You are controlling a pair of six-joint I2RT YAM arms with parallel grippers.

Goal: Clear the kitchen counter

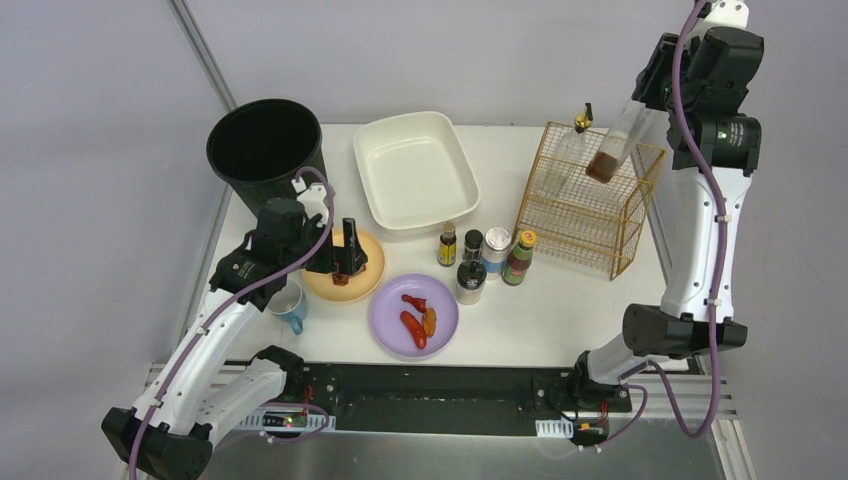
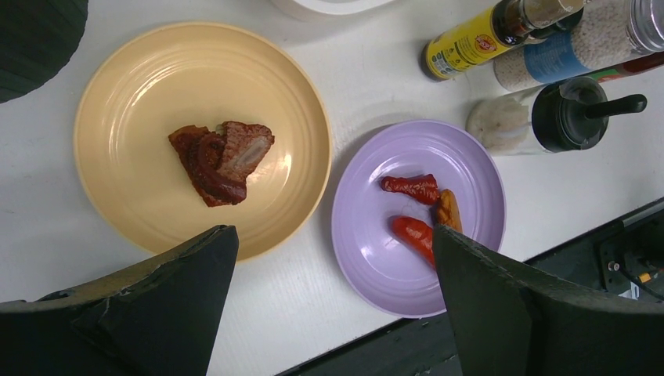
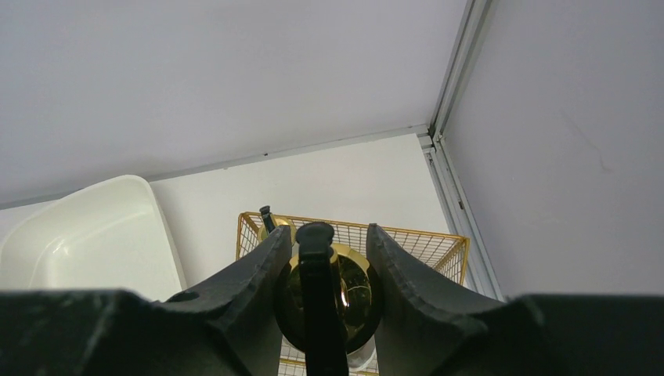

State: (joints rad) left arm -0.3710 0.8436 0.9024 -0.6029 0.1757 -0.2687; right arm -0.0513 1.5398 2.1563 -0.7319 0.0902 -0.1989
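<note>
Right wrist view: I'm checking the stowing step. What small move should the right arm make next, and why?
Probably lower the bottle of brown liquid straight down into the gold wire rack. The right gripper is shut on its gold-capped neck, holding it tilted over the rack's open top, so a short descent should seat it before release.

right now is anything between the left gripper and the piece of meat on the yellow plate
Nothing visible does. The left gripper hangs open over the yellow plate, where the meat lies uncovered. The purple plate and the bottles stand off to one side, out of the path.
</note>
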